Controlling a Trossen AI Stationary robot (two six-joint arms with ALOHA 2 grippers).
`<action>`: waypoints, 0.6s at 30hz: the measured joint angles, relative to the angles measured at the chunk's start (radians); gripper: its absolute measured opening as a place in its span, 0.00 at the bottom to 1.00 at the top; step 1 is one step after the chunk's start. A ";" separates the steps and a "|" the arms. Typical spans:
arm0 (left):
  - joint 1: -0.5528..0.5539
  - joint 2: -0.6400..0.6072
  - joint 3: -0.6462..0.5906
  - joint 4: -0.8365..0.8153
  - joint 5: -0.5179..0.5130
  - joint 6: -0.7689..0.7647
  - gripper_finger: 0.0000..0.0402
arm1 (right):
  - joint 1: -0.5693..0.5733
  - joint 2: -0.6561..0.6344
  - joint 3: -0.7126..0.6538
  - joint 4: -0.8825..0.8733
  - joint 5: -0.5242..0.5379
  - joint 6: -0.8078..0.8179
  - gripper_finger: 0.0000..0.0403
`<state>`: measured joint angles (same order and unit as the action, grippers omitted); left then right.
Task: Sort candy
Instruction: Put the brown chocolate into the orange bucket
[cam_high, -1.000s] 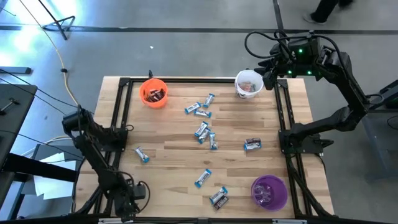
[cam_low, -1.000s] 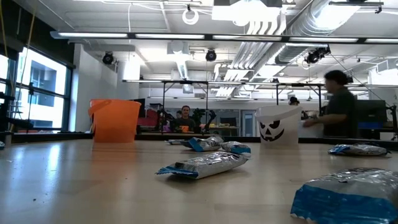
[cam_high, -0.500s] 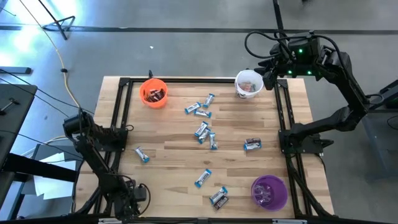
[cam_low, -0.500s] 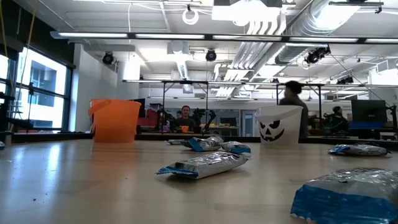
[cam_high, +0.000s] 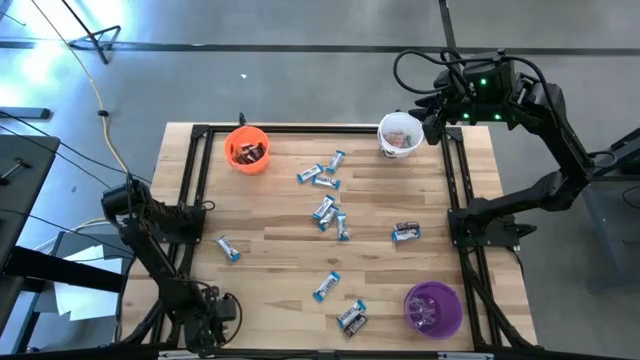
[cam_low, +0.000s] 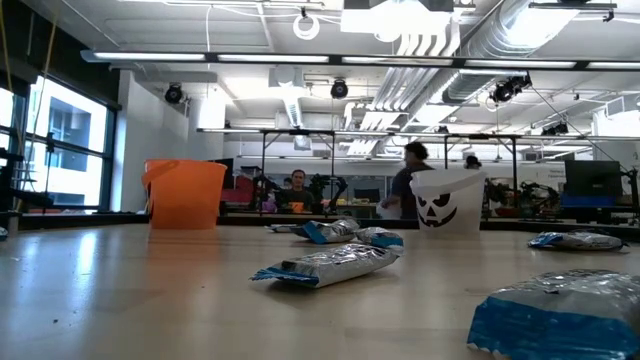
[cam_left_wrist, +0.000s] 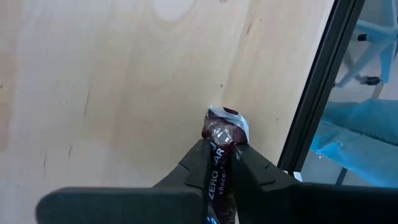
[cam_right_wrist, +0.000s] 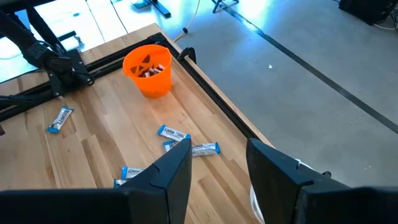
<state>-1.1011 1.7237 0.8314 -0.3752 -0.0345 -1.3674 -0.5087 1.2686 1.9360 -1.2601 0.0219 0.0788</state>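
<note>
Pale wooden planks form the bench (cam_high: 280, 240), on which small blue-and-white wrapped candy pieces (cam_high: 324, 210) are scattered across the middle, well apart from the cups. A dark brown wrapped candy bar (cam_left_wrist: 222, 134) is clamped between the closed fingers of the left pincer (cam_left_wrist: 222, 163) at the bench's near left corner, just beside the black frame rail (cam_left_wrist: 314, 93). The right pincer (cam_right_wrist: 217, 163) is held with its fingers spread and nothing between them, above the white plastic cup (cam_high: 400, 135) at the far right edge. An orange plastic cup (cam_high: 247, 149) containing dark candy is located at the far left. A purple plastic cup (cam_high: 432, 308) is located at the near right.
</note>
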 joint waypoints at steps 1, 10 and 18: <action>0.000 0.000 0.000 0.000 0.001 -0.001 0.07 | 0.000 0.000 0.000 0.000 0.000 0.000 0.37; 0.003 -0.076 -0.012 -0.052 -0.019 -0.008 0.07 | 0.000 0.000 0.000 0.000 0.000 0.000 0.37; 0.002 -0.248 -0.011 -0.140 -0.077 -0.007 0.07 | 0.000 0.000 0.000 0.000 0.000 0.000 0.37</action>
<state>-1.0988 1.4756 0.8200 -0.5153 -0.1110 -1.3748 -0.5087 1.2682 1.9361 -1.2599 0.0219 0.0788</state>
